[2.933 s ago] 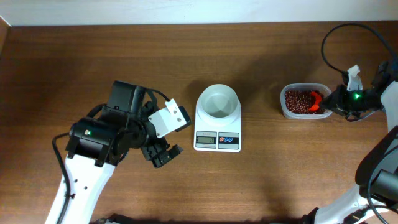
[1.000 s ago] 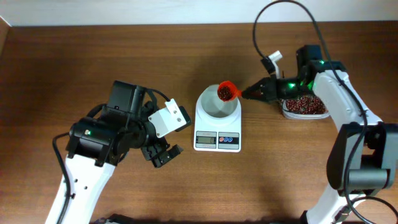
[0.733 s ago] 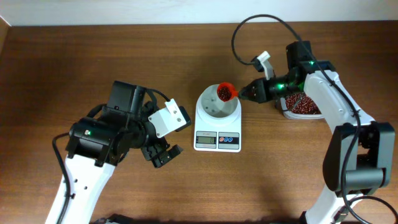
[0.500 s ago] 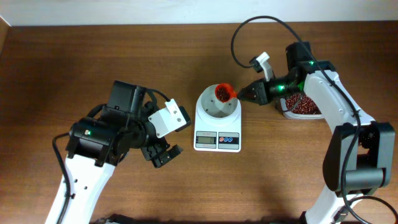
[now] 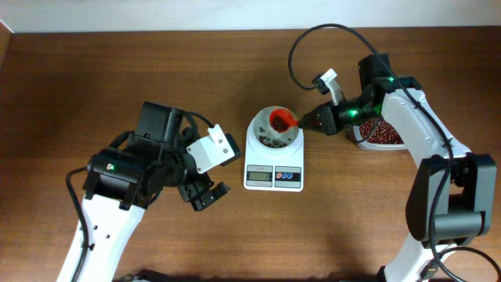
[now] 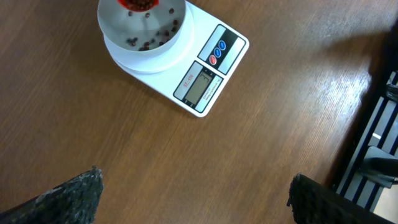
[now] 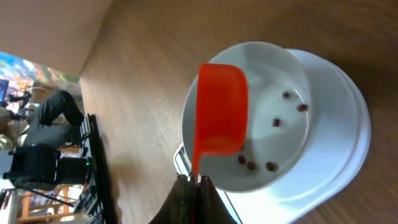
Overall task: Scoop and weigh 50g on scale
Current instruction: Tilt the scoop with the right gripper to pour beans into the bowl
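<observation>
The white scale [image 5: 273, 177] sits mid-table with its round bowl [image 5: 257, 125] on top. My right gripper [image 5: 313, 121] is shut on the handle of a red scoop [image 5: 281, 121], which is tipped over the bowl. In the right wrist view the scoop [image 7: 221, 109] is tilted above the bowl [image 7: 280, 68], and several red beans [image 7: 273, 122] lie inside. My left gripper [image 5: 205, 194] stands open to the left of the scale, holding nothing. In the left wrist view its fingers [image 6: 74, 193] are spread wide over bare wood, with the scale [image 6: 208, 68] ahead.
A clear tub of red beans [image 5: 383, 135] stands to the right of the scale, partly under my right arm. A black cable [image 5: 301, 39] loops above the right arm. The table's back edge meets a white wall [image 5: 235, 12].
My right gripper carried the loaded scoop from the tub to over the bowl and tipped it. Beans now lie in the bowl. The left arm has not moved.
</observation>
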Tool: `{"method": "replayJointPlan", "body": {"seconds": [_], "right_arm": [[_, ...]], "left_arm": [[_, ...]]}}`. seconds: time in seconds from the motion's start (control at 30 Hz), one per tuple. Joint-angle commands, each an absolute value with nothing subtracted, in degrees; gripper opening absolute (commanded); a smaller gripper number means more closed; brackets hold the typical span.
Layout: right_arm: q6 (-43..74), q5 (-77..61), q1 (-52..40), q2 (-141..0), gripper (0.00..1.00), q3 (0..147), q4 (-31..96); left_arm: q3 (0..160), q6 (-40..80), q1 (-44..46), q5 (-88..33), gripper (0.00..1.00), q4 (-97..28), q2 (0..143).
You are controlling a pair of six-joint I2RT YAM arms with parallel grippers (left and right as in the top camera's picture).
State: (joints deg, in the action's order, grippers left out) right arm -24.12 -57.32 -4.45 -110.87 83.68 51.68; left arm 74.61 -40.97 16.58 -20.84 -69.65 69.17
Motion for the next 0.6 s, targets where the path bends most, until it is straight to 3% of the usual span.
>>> {"method": "replayJointPlan", "body": {"seconds": [0.0,0.1,0.13,0.2,0.23,0.27,0.57], "right_arm": [[-26.57,-56.88,-5.3,-109.95,0.04,83.9,52.31],[-25.06,-55.59,-5.61,-109.71,0.04,83.92,50.98],[-19.66,-52.03,-5.72,-109.78,0.04,83.92,49.56],[-25.87,-56.18,-6.11,-109.58,0.04,83.92,50.7],[-22.06,-52.45,-6.2,-109.65,0.04,83.92,50.35],[-32.69,-57.6,-6.57,-109.03,0.04,83.92,54.28],[-26.89,-44.1,-8.38,-106.96,0.04,86.83,52.9]], "left_arm": [[75.48,-41.47,16.34,-21.63,0.99,-69.69,69.21],[75.48,-41.47,16.34,-21.63,0.99,-69.69,69.21],[75.48,-41.47,16.34,-21.63,0.99,-69.69,69.21],[75.48,-41.47,16.34,-21.63,0.99,-69.69,69.21],[75.48,-41.47,16.34,-21.63,0.99,-69.69,69.21],[75.48,-41.47,16.34,-21.63,0.99,-69.69,69.21],[75.48,-41.47,16.34,-21.63,0.99,-69.69,69.21]]}}
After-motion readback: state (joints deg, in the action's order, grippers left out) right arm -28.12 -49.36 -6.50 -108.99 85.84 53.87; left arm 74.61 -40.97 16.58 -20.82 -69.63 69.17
